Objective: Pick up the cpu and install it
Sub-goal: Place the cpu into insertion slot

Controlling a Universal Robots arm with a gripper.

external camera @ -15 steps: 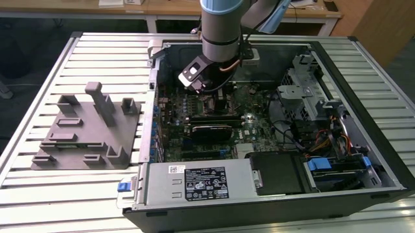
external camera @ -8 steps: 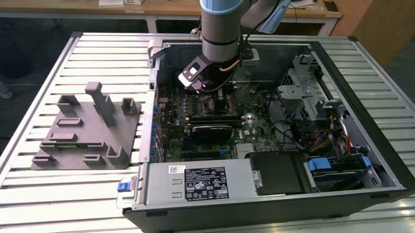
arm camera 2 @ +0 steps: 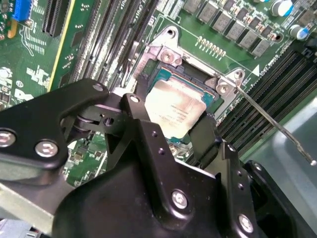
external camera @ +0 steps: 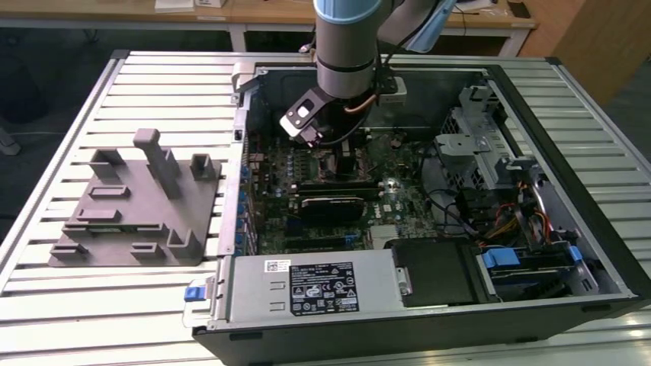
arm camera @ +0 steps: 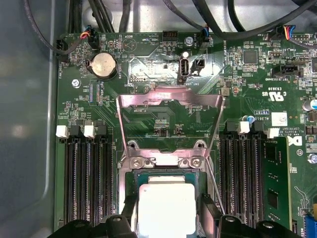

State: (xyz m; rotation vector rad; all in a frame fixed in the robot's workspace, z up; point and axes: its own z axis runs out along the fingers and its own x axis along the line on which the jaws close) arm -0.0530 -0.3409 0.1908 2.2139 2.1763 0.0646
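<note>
The cpu (arm camera 2: 174,106), a small square chip with a pale silver top, sits level over the open socket (arm camera 2: 163,57) on the green motherboard, and in the first wrist view the cpu (arm camera: 166,206) lies just below the raised load plate (arm camera: 168,116). My gripper (arm camera 2: 171,126) has one black finger beside each of two opposite edges of the chip, open around it. In the exterior view the arm (external camera: 346,69) reaches down into the open computer case, its wrist above the board's middle.
The thin socket lever (arm camera 2: 270,119) sticks out beside the socket. Black memory slots (arm camera: 86,173) run on both sides of it. A grey plastic fixture (external camera: 133,206) stands on the slatted table at the exterior view's left. A silver box with a black label (external camera: 315,286) fills the case's near side.
</note>
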